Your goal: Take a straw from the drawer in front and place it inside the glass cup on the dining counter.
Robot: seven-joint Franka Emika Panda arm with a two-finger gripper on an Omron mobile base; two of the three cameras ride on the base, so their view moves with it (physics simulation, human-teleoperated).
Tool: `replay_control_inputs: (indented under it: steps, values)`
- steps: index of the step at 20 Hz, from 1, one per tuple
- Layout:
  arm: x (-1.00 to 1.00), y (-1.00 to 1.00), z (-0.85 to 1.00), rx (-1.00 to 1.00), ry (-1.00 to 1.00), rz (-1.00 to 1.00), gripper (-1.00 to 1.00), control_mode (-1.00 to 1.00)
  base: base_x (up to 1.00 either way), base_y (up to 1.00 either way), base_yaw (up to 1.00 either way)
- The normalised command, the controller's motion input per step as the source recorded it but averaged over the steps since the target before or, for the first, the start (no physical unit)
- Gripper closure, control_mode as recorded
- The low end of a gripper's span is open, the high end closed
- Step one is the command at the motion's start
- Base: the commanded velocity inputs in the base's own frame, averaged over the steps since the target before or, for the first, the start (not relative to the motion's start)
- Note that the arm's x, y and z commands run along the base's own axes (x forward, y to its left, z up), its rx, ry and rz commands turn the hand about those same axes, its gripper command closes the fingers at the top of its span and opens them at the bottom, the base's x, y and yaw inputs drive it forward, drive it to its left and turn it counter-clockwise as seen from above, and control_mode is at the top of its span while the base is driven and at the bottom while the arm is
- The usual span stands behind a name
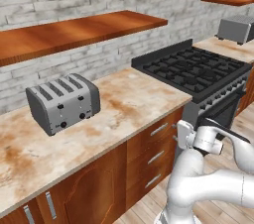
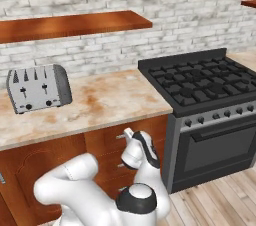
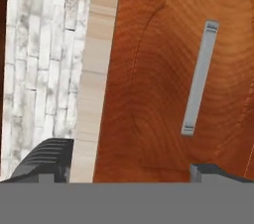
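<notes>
A long marble worktop (image 1: 124, 104) runs along the brick wall. One black stove (image 2: 200, 82) stands at its right end. One silver toaster (image 1: 63, 102) with four slots sits on the worktop to the left. Three drawers stack below, near the stove, and the top drawer (image 3: 163, 79) has one silver bar handle (image 3: 200, 78), shut. The gripper (image 3: 131, 171) is close in front of it, fingers wide apart and holding nothing. No writing can be read.

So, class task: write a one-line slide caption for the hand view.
Open gripper faces the closed drawer, its silver bar handle just ahead of the fingertips.
</notes>
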Motion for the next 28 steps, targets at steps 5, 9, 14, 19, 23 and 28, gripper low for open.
replay_control_inputs:
  steps: [5,9,14,19,23,28]
  values:
    - [0.36,0.0,-0.26,0.0,0.0,-0.03,-1.0,-1.0,0.0,0.0,0.0]
    - [0.47,0.0,-0.28,0.0,0.01,0.0,-1.0,-1.0,0.0,0.0,0.0]
    - [0.41,0.0,-0.3,0.01,0.0,0.0,-1.0,-1.0,0.0,0.0,0.0]
    - [0.28,-0.03,-0.35,0.03,0.0,0.0,-1.0,-1.0,0.0,0.0,0.0]
    - [0.3,0.0,-0.31,0.05,0.0,0.0,-1.0,-1.0,0.0,0.0,0.0]
    - [0.28,0.0,-0.21,0.06,0.0,0.0,-1.0,-1.0,0.0,0.0,0.0]
